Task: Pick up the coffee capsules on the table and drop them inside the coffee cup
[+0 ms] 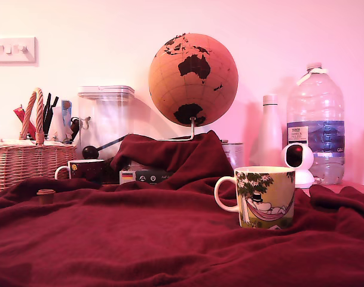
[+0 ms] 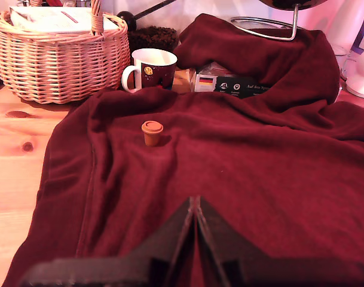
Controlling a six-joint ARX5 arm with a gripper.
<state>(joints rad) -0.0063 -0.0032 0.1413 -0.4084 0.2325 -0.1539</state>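
Closed end effector (image 2: 195, 206), brown capsule (image 2: 152, 132), bottle (image 1: 315, 122) (label "TESCO")

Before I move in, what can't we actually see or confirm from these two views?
- Inside of the coffee cup: exterior view is side-on; the wall hides it. Cup is outside the wrist view.
- Second capsule: only the brown capsule shows; blanket folds could hide another.
- Gripper: wrist view shows fingers together, base cut by the edge; absent from the exterior view.
- Boxes under the draped blanket: mostly covered.
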